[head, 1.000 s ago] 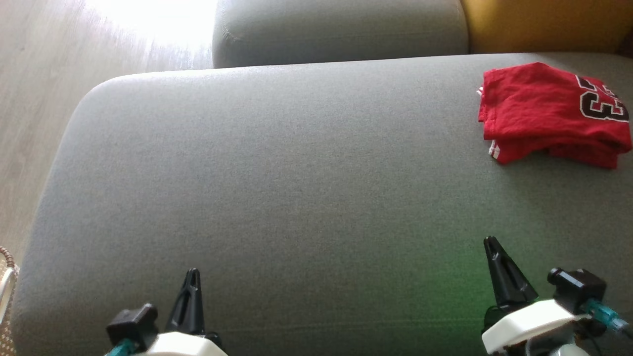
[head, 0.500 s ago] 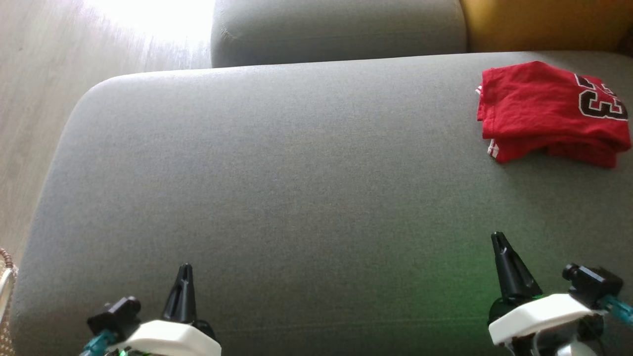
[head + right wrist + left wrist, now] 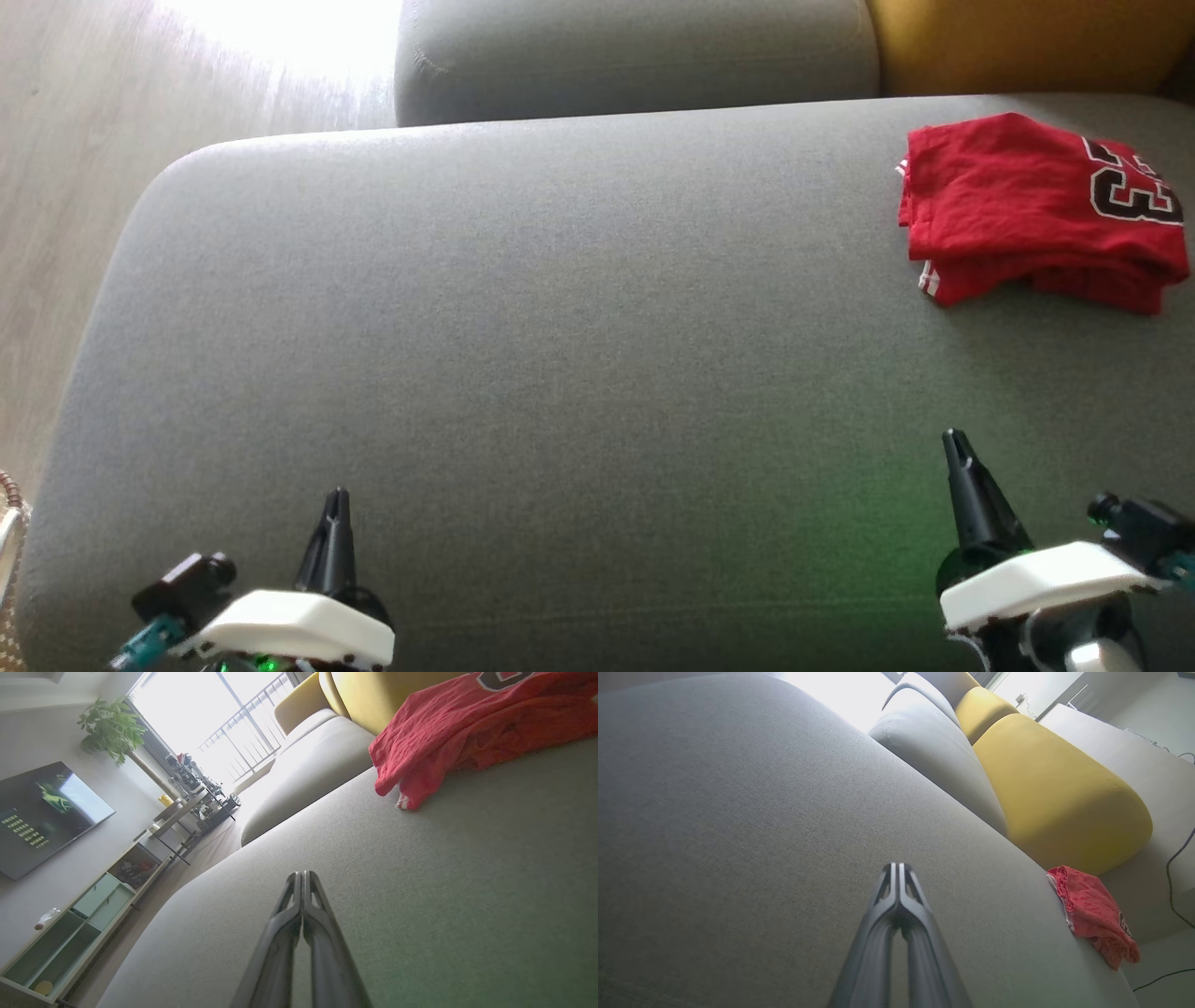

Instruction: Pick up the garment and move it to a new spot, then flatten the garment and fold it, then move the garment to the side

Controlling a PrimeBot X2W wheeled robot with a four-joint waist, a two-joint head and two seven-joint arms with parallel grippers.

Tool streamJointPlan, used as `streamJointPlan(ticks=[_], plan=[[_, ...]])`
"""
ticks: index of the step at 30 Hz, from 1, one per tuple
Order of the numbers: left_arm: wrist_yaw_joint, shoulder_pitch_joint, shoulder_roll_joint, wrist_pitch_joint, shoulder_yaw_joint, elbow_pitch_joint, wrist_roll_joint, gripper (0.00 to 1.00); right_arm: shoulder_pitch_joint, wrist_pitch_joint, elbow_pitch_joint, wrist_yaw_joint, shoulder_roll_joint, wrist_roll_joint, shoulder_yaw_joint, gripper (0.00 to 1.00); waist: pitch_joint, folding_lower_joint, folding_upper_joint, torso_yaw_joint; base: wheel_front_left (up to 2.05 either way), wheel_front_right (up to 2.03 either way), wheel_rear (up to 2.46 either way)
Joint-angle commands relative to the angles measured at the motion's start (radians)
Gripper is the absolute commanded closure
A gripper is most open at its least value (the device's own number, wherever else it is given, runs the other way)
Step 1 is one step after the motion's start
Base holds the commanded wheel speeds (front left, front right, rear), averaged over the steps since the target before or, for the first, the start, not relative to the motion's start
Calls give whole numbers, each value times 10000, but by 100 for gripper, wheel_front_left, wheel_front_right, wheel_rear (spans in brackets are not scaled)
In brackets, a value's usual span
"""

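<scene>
The bright red jersey-fabric sports top (image 3: 1036,210) lies folded in a compact, slightly rumpled stack at the far right of the broad grey fabric sofa seat (image 3: 560,355), just in front of the mustard-yellow back cushion (image 3: 1018,42). A black, white-outlined number shows on its top layer by the right edge, and a bit of red-and-white striped trim peeks out at its near left corner. With the stack at the side, the middle of the seat is bare. That fits the task's last step, so the work looks finished or close to it.

The left gripper (image 3: 336,497) sits at the lower left and the right gripper (image 3: 954,441) at the lower right, both low over the seat's near edge. Each has its two long dark fingers pressed together tip to tip with nothing between them, which both wrist views confirm. Both are well apart from the top, the right one being the nearer. Narrow, closed fingers kept this far off are unlikely to snag or drag the cloth — a sensible resting pose. The lower layers bulge a little along the near edge — the only spot that might want tidying.
</scene>
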Motion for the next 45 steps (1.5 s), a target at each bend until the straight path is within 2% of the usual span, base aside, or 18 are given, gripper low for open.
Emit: streamJointPlan(ticks=[1,45], plan=[[-142,-597,164,76,315,-266,-356,100,-600,95,-264,-1,-77,404,27,100,3,0,0,-5,0,0,0],[-1003,-1543,201,1312,1514,323,-5530,100,-1096,1382,-63,-3,-77,5873,-284,100,78,0,0,-115,0,0,0]])
